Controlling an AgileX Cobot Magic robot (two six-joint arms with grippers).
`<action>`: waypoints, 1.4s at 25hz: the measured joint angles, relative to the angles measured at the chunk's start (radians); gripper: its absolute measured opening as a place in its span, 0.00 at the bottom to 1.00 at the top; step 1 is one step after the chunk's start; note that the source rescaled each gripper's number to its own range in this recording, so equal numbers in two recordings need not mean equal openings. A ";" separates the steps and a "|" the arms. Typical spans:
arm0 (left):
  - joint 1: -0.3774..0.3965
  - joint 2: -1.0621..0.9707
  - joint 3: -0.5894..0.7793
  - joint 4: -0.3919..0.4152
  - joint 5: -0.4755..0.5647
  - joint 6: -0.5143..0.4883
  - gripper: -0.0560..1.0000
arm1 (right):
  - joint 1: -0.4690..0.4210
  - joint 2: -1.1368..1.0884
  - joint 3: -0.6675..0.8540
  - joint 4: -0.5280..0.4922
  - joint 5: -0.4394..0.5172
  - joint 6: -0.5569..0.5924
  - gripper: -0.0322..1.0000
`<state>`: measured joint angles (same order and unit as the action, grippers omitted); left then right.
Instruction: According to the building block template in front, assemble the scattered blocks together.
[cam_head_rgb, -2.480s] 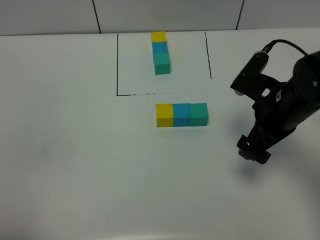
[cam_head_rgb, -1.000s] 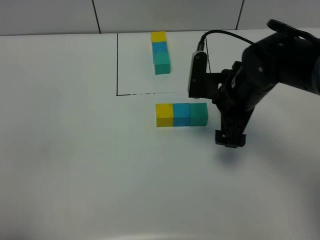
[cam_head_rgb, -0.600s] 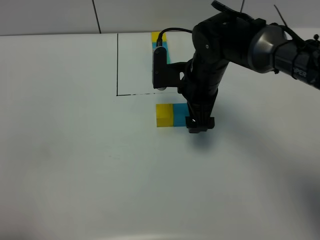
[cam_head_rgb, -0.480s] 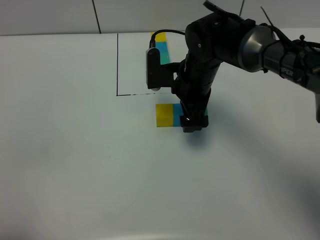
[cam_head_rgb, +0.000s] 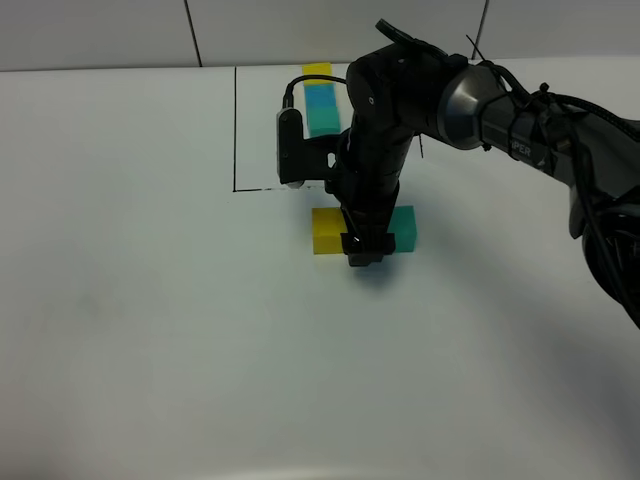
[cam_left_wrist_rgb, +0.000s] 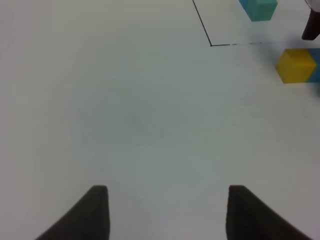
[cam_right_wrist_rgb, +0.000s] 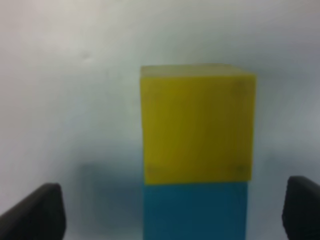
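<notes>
While the template (cam_head_rgb: 320, 97) runs front-to-back, the scattered blocks (cam_head_rgb: 328, 230) run left-to-right.

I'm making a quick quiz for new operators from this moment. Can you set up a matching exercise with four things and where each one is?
Things:
1. loose yellow cube
2. loose teal-green cube
3. loose blue cube
4. template row

Places:
A. inside the black outlined area at the back
B. left end of the front row
C. under the right gripper, between its fingers
D. right end of the front row

Pairs: 1-B, 2-D, 3-C, 4-A
</notes>
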<state>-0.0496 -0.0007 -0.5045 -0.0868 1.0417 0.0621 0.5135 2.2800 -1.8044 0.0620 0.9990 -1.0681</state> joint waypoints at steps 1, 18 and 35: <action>0.000 0.000 0.000 0.000 0.000 0.000 0.19 | -0.001 0.006 0.000 0.000 0.001 0.000 0.76; 0.000 0.000 0.000 0.000 0.000 0.000 0.19 | -0.019 0.033 -0.001 0.012 0.004 0.025 0.05; 0.000 0.000 0.000 0.000 0.000 0.000 0.19 | -0.020 -0.084 -0.002 -0.025 0.170 0.984 0.05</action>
<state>-0.0496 -0.0007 -0.5045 -0.0868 1.0417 0.0621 0.4938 2.1956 -1.8064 0.0373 1.1686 -0.0842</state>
